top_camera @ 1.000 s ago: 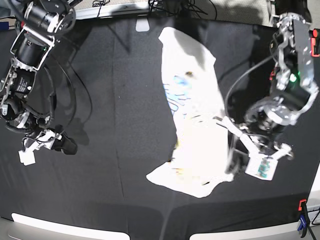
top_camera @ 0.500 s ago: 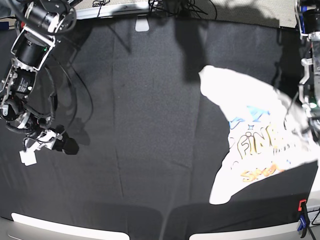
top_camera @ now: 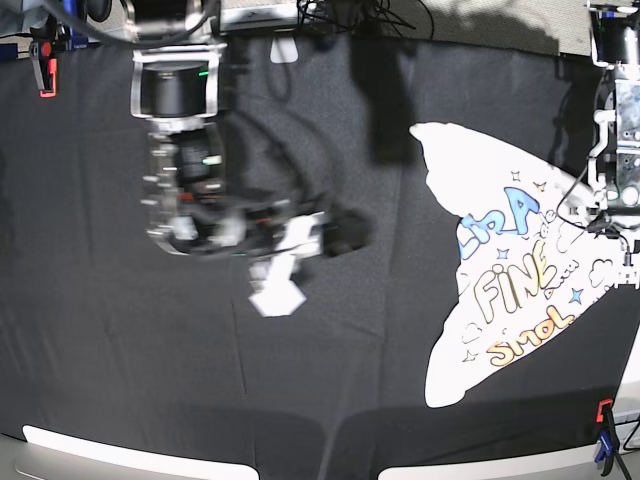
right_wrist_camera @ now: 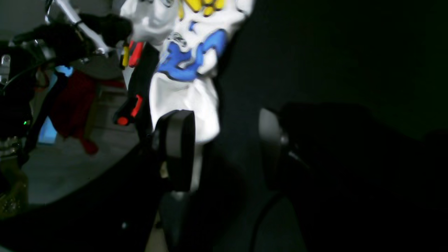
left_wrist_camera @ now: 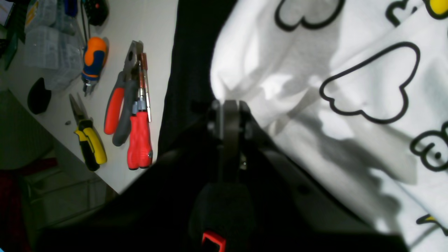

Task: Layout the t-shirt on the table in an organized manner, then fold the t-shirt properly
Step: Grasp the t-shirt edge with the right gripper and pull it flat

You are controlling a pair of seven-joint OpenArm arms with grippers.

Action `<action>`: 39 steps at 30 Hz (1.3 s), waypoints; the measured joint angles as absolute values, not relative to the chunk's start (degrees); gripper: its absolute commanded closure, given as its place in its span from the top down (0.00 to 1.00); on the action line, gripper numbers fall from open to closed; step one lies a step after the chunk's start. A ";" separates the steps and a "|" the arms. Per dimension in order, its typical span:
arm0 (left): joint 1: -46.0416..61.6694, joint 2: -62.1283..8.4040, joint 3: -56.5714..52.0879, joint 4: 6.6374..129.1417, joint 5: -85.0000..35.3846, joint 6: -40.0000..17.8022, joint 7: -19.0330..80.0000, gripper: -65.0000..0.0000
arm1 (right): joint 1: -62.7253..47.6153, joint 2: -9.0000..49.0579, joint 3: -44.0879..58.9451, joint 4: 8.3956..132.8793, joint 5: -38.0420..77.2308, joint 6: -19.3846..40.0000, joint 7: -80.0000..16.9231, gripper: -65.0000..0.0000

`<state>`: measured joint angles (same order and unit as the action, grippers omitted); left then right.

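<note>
The t-shirt (top_camera: 510, 270) lies print side up at the right of the black table (top_camera: 300, 400), with blue, yellow and orange lettering showing. My left gripper (top_camera: 603, 222) is at the shirt's right edge. In the left wrist view the gripper (left_wrist_camera: 227, 105) is shut on a fold of the t-shirt (left_wrist_camera: 332, 87) with cloud doodles. My right gripper (top_camera: 310, 262) is blurred and hovers over the table's middle, well left of the shirt. In the right wrist view the gripper (right_wrist_camera: 224, 147) is open and empty, and the t-shirt (right_wrist_camera: 185, 66) hangs far ahead.
Pliers (left_wrist_camera: 122, 101) and screwdrivers (left_wrist_camera: 92, 63) lie on a white bench beside the table's edge. A red clamp (top_camera: 42, 65) sits at the far left corner. A red and blue clamp (top_camera: 603, 435) sits at the near right corner.
The right arm swung from the far left edge to the table's middle. The shirt moved well to the right and now lies flatter, with its lettering more open under the left gripper's hold.
</note>
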<state>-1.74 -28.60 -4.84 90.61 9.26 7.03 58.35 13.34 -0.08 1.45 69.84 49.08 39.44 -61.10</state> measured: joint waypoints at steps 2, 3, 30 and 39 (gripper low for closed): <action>-1.74 -28.60 -4.84 90.61 9.26 7.03 58.35 0.00 | 13.56 -2.11 0.97 69.84 44.71 39.42 -57.80 0.44; -1.74 -28.60 -4.84 90.61 9.26 7.03 58.35 0.00 | 13.76 -3.25 0.60 69.87 42.33 39.44 -57.84 0.44; -1.74 -28.58 -4.84 90.61 8.12 7.05 58.30 0.00 | 13.91 -8.40 -27.16 58.74 28.71 39.40 -37.82 0.44; -1.74 -28.60 -4.84 90.61 7.07 7.03 58.30 0.00 | 14.28 -8.43 -35.18 56.97 25.45 39.44 -33.50 0.06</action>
